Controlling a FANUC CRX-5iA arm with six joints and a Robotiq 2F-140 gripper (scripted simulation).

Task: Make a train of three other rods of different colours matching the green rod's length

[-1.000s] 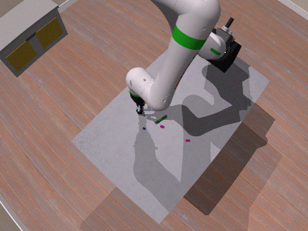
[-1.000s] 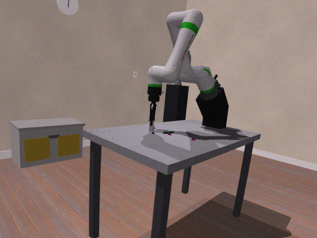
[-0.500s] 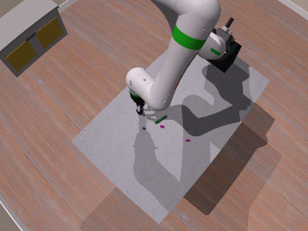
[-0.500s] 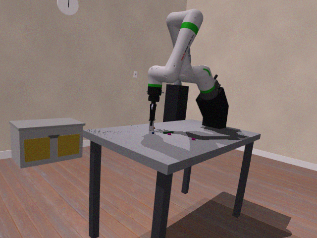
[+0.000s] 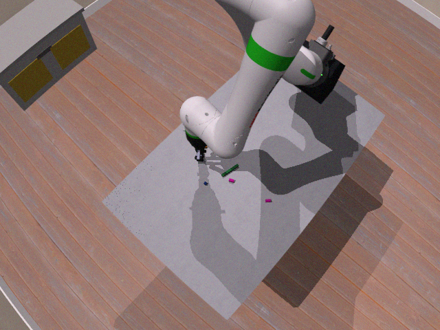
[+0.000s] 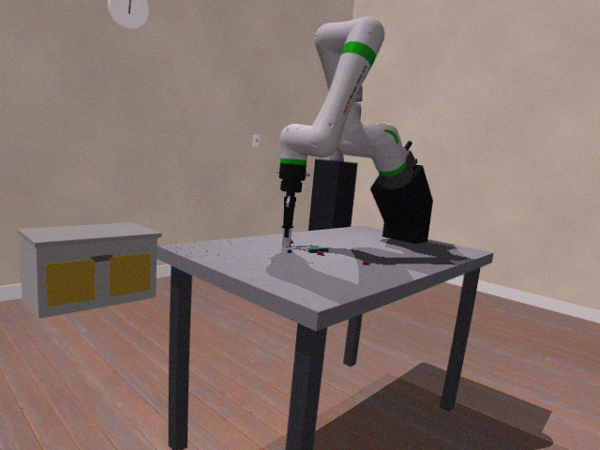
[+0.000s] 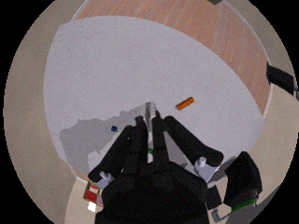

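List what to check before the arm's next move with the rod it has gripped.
1. Grip: gripper shut on a pale, apparently grey rod: ok.
2. Held rod lifted off the table: cannot tell.
3. Orange rod lying free: ok.
4. Blue rod lying free: ok.
5. Green rod apart from the gripper: ok.
6. Train laid: not ok, no rods end to end.

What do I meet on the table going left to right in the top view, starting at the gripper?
Gripper, closed on a rod I cannot identify here → blue rod → green rod → magenta rod just below its middle → second magenta rod, farthest right.
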